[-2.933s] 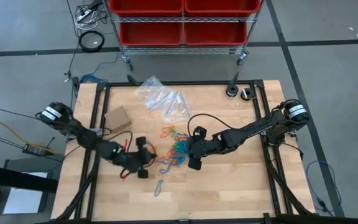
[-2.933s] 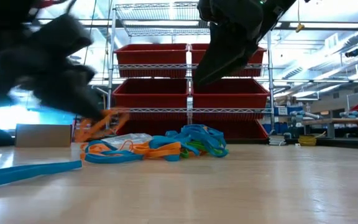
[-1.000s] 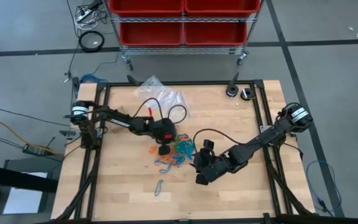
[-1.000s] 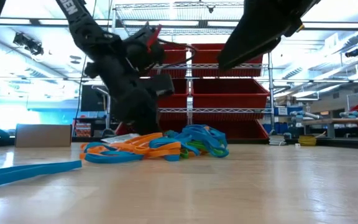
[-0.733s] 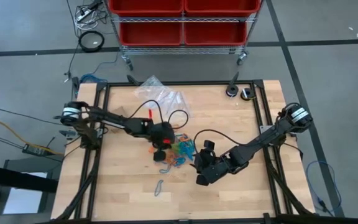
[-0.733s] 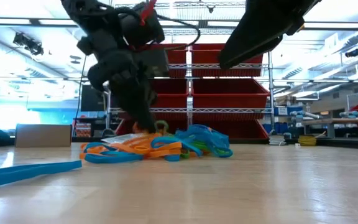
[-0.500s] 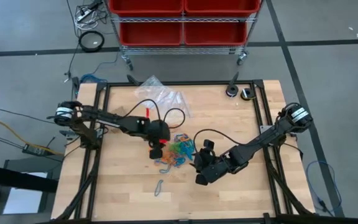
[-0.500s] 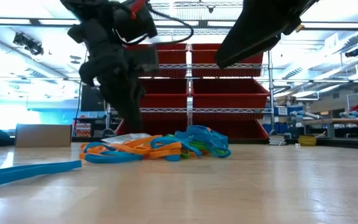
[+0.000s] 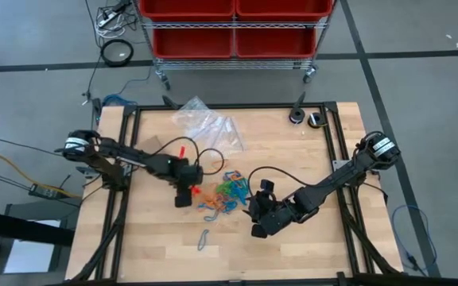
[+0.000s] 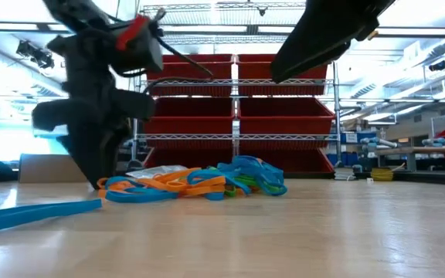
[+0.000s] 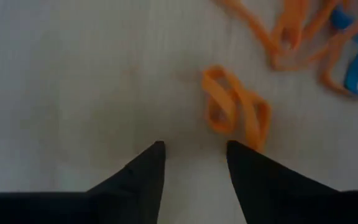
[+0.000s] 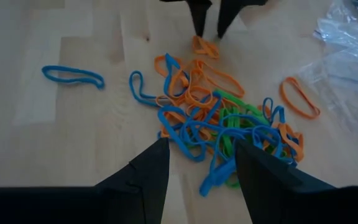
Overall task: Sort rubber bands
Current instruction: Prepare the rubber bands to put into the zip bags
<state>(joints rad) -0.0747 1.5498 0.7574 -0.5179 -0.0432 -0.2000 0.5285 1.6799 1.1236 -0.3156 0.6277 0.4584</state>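
The rubber bands (image 9: 227, 193) lie in a tangled orange, blue and green heap mid-table on the wooden table (image 9: 308, 238), just beside clear plastic bags (image 9: 207, 124). The right gripper (image 12: 196, 163) hangs near the heap, fingers apart and empty. The left gripper (image 11: 194, 163), fingers apart, hovers just beside a twisted orange band (image 11: 236, 111). A lone blue band (image 12: 73, 76) lies apart from the heap.
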